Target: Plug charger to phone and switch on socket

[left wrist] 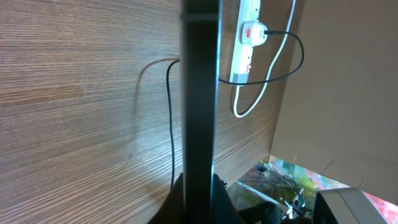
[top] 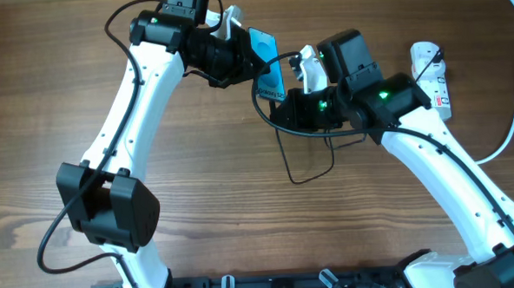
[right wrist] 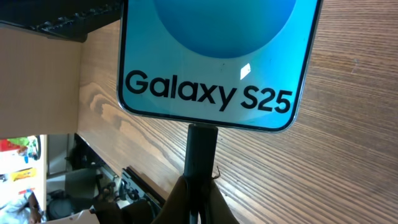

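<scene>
My left gripper (top: 238, 56) is shut on the phone (top: 267, 60) and holds it above the table, tilted, cyan screen showing. In the left wrist view the phone (left wrist: 199, 93) is a dark edge-on bar between my fingers (left wrist: 199, 202). My right gripper (top: 295, 92) is shut on the charger connector (right wrist: 202, 149), whose tip meets the bottom edge of the phone (right wrist: 211, 56) under the "Galaxy S25" text. The black cable (top: 306, 163) loops over the table. The white socket (top: 433, 77) lies at the right; the black plug (left wrist: 260, 29) sits in the socket (left wrist: 247, 43) by its red switch.
A thick white cord (top: 508, 124) runs from the socket along the right table edge and loops near it (left wrist: 258, 93). A beige wall or board (left wrist: 348, 93) stands past the table edge. Both arms crowd the upper middle of the table.
</scene>
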`<move>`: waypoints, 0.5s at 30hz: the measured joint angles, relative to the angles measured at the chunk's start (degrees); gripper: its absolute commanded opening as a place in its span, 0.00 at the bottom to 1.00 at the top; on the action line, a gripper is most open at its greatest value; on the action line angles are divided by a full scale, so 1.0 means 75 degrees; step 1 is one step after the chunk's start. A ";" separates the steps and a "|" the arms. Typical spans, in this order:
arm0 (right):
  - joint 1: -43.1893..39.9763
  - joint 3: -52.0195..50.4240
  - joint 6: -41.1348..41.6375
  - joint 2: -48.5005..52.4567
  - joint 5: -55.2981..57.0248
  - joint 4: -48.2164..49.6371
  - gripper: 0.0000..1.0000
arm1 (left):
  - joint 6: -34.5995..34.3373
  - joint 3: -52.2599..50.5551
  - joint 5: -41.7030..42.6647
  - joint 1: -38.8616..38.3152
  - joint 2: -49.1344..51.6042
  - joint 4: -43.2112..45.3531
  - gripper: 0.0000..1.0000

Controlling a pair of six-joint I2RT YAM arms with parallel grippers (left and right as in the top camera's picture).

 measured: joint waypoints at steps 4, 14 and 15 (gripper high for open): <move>0.0026 0.0000 0.0003 0.0000 -0.0015 0.0052 0.05 | 0.0003 0.0000 0.0017 0.0038 0.0000 -0.0073 0.04; 0.0050 0.0000 0.0003 0.0000 -0.0082 0.0079 0.05 | 0.0495 0.0000 0.0277 0.0073 0.0000 -0.0105 0.04; 0.0064 0.0000 0.0003 0.0000 -0.0082 0.0079 0.05 | 0.0522 0.0000 0.0289 0.0079 0.0000 -0.0128 0.04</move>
